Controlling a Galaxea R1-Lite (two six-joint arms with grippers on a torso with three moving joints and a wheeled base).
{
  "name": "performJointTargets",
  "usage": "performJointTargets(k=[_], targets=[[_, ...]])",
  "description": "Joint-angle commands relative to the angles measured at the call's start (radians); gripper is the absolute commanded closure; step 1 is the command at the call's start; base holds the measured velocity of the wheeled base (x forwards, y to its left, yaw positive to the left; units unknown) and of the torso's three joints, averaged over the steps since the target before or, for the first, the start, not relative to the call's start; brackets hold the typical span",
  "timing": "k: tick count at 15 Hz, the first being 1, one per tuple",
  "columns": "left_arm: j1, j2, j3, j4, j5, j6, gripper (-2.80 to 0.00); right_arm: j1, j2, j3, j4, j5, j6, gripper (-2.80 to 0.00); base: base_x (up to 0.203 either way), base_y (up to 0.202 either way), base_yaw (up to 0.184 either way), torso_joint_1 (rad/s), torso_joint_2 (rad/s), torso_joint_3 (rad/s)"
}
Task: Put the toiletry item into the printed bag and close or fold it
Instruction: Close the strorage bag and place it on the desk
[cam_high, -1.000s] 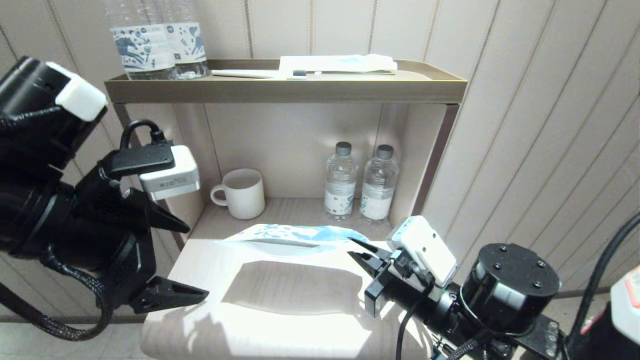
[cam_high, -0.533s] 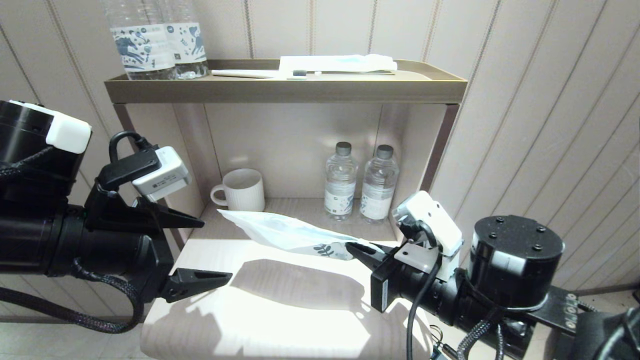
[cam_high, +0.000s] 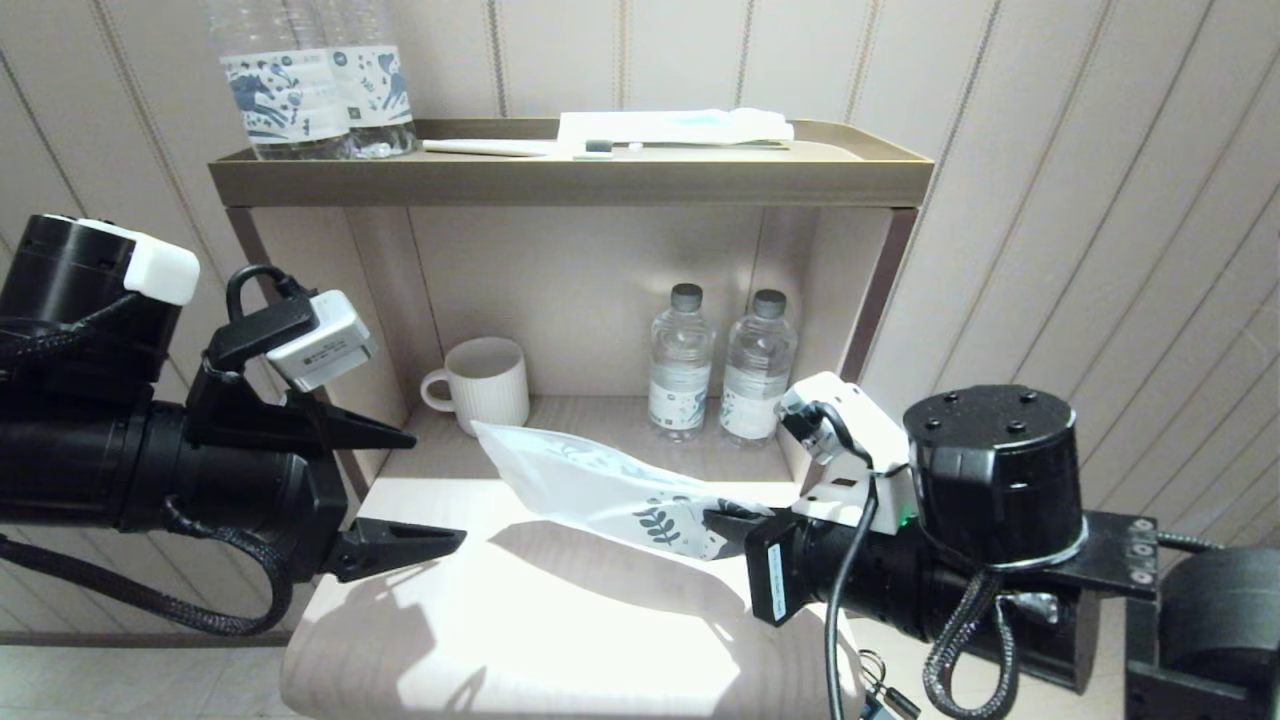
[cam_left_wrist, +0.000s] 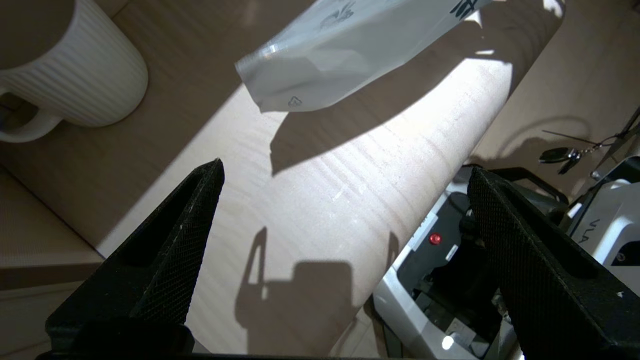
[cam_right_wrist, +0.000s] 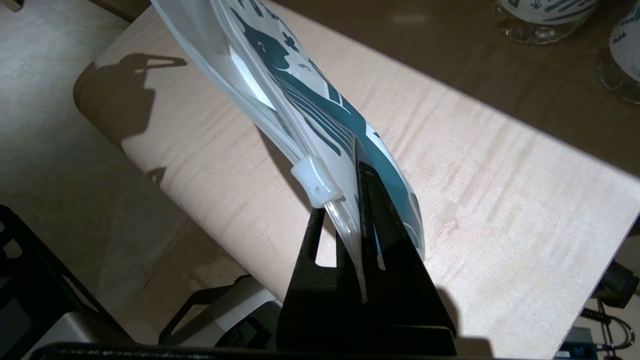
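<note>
Pouch (cam_high: 610, 487): soft white, teal leaf print at the gripped end, clear strip seal with a small white slider (cam_right_wrist: 316, 182). Right gripper (cam_high: 735, 522) is clamped on that printed end and holds it off the table (cam_high: 560, 640), the far end slanting up toward the left gripper (cam_high: 425, 490), which is spread wide, holding nothing. Pouch contents can't be made out. Toothbrush (cam_high: 490, 147): on the top shelf, well above both grippers, head hard to make out.

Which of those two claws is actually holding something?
The right gripper: its fingers are shut on the printed bag, lifted off the table. The left gripper stands open and empty, apart from the bag.
</note>
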Motion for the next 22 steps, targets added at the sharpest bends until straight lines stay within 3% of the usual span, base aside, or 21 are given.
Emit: performJointTargets(k=[1, 5, 10, 11, 13, 14, 15, 18, 19, 22], targets=[[0.046, 0.027, 0.001, -0.011, -0.049, 0.005, -2.80, -0.001, -0.023, -0.080, 0.160, -0.001, 0.022, 0.00, 0.000, 0.000, 0.000, 0.000, 0.00, 0.000], [0.070, 0.040, 0.026, -0.029, -0.109, 0.005, -2.80, 0.004, -0.054, -0.165, 0.265, 0.007, 0.110, 0.00, 0.000, 0.000, 0.000, 0.000, 0.00, 0.000], [0.078, 0.059, 0.041, -0.102, -0.133, 0.002, -2.80, 0.012, -0.062, -0.214, 0.384, 0.032, 0.121, 0.00, 0.000, 0.000, 0.000, 0.000, 0.00, 0.000], [0.078, 0.059, 0.041, -0.102, -0.133, 0.003, -2.80, 0.008, -0.070, -0.232, 0.458, 0.069, 0.118, 0.00, 0.000, 0.000, 0.000, 0.000, 0.00, 0.000], [0.078, 0.055, 0.028, -0.102, -0.179, 0.000, -2.80, -0.027, -0.105, -0.259, 0.545, 0.285, 0.117, 0.00, 0.000, 0.000, 0.000, 0.000, 0.00, 0.000], [0.078, 0.057, 0.010, -0.099, -0.217, -0.002, -2.80, -0.085, -0.127, -0.278, 0.601, 0.409, 0.113, 0.00, 0.000, 0.000, 0.000, 0.000, 0.00, 0.000], [0.078, 0.063, -0.007, -0.095, -0.234, -0.005, -2.80, -0.119, -0.139, -0.313, 0.680, 0.478, 0.098, 0.00, 0.000, 0.000, 0.000, 0.000, 0.00, 0.000], [0.078, 0.077, -0.021, -0.106, -0.241, -0.006, -2.80, -0.147, -0.132, -0.414, 0.882, 0.500, -0.017, 0.00, 0.000, 0.000, 0.000, 0.000, 0.00, 0.000], [0.082, 0.077, -0.028, -0.108, -0.242, -0.010, 0.00, -0.152, -0.128, -0.420, 0.910, 0.500, -0.072, 0.00, 0.000, 0.000, 0.000, 0.000, 0.00, 0.000], [0.146, 0.071, -0.051, -0.129, -0.311, -0.045, 0.00, -0.172, -0.113, -0.394, 0.930, 0.502, -0.261, 0.00, 0.000, 0.000, 0.000, 0.000, 0.00, 0.000]])
